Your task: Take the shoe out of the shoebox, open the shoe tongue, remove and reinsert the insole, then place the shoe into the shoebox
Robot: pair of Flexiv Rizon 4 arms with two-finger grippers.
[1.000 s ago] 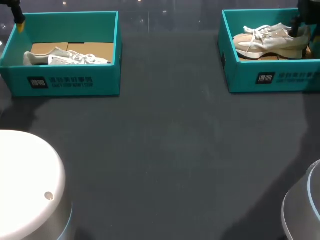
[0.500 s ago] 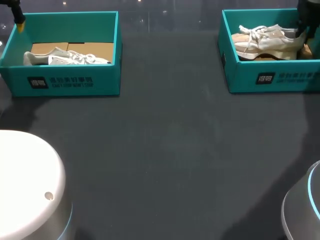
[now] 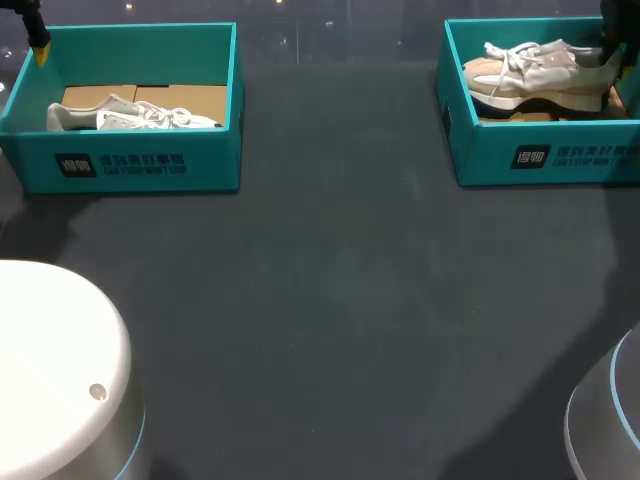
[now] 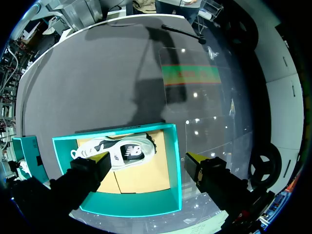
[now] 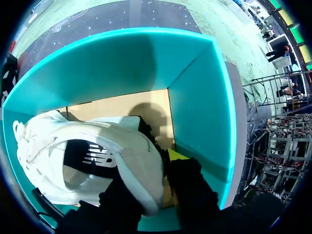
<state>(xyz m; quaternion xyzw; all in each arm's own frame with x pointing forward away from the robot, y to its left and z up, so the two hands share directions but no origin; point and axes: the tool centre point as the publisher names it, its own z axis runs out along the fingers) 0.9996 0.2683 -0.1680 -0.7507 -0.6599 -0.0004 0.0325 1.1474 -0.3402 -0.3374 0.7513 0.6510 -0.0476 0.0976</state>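
Upper-left shoebox (image 3: 120,165) and upper-right shoebox (image 3: 575,157): white print on each front wall, not legible. Shoe (image 5: 97,161) side: dark logo mark.

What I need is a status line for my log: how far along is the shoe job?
Done: nothing finished yet. In hand: the right claw is shut on the heel of the shoe, which is inside the right box. To do: lifting it out, opening the tongue, insole out and back in, then boxing it. The left claw hangs open above the other box.
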